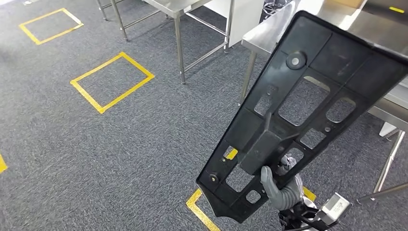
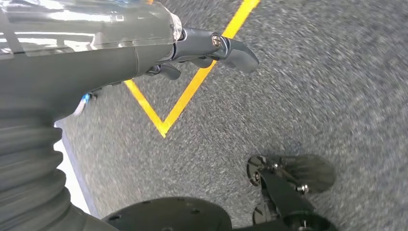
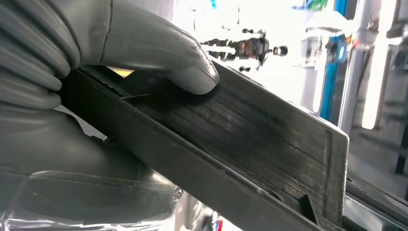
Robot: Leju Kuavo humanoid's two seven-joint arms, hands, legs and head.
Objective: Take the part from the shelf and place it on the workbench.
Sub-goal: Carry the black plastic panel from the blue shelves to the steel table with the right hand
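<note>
Lower right of the head view, the right hand (image 1: 281, 185) grips the large flat black plastic part with cut-out windows (image 1: 308, 103) by its raised centre rib, tilted up over the grey carpet, so this looks like the carry step. Next it needs lowering flat onto the steel workbench (image 1: 269, 33) at upper right. Most right fingers are hidden behind the part, and the left hand (image 2: 211, 48) hangs empty, fingers loosely apart over a yellow floor line (image 2: 192, 86).
</note>
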